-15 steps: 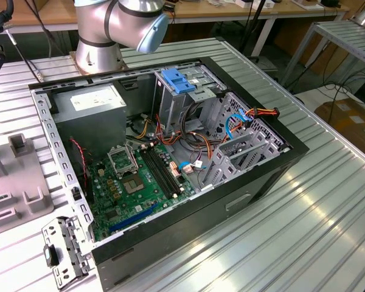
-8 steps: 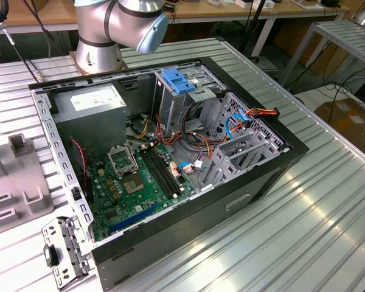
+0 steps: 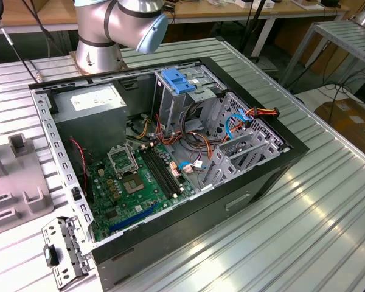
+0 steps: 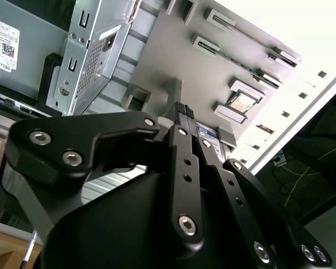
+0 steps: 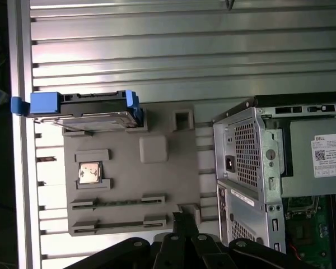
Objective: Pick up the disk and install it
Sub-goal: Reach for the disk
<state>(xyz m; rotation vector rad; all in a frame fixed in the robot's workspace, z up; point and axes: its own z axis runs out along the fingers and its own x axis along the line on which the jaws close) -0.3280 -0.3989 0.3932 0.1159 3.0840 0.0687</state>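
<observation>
On the ribbed metal worktop (image 3: 304, 243), in the exterior view, an open computer case (image 3: 255, 182) is seen lying on its side. A green motherboard (image 3: 134, 182) is exposed inside it, and a light-blue bracket (image 3: 178, 80) is set atop the drive cage. A grey fixture plate (image 3: 6, 176) is laid at the exterior view's left of the case.

In the second wrist view, the pincer (image 4: 182, 112) is seen with its fingers drawn together and nothing gripped. The disk (image 4: 210, 133) is partly hidden behind those fingers, on the plate.

In the first wrist view, the disk (image 5: 81, 112) is shown standing on edge in a slot of the grey plate, with blue rails at both ends. It is set well apart from the closed, empty pincer (image 5: 182, 219), which hangs over the plate's opposite edge, near the case.
</observation>
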